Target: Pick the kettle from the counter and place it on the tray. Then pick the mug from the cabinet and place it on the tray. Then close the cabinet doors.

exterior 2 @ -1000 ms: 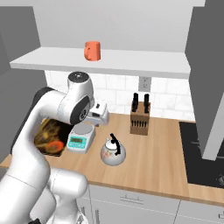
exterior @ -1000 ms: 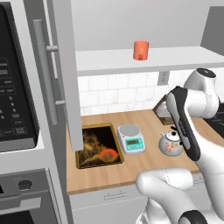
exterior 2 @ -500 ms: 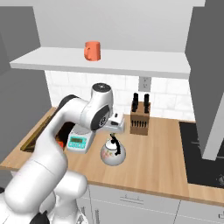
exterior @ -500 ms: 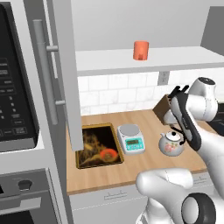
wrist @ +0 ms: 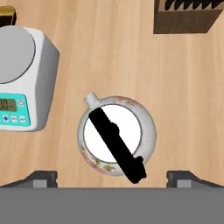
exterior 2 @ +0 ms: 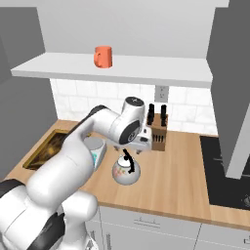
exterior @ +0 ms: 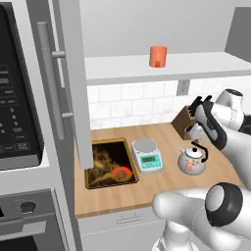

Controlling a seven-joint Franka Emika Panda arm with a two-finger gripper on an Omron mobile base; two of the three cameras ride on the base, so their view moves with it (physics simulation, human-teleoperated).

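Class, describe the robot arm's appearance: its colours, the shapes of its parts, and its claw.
The glossy white arm is built of rounded, tube-like segments with dark grey joints and round grey end caps. Its white claw is small, and in the hand view two short dark grey fingertips show.

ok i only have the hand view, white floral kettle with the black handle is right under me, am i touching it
observer: no, from the side the open fingers hang just above the small round white kettle, a little clear of its arched handle
operator: and the tray, i just see a corner
observer: the rectangular dark tray with the golden-brown rim lies flat on the light wooden counter with nothing on it, beyond the white digital scale from the kettle
operator: mug?
observer: the plain orange-red mug stands upright on the white cabinet shelf, above the counter
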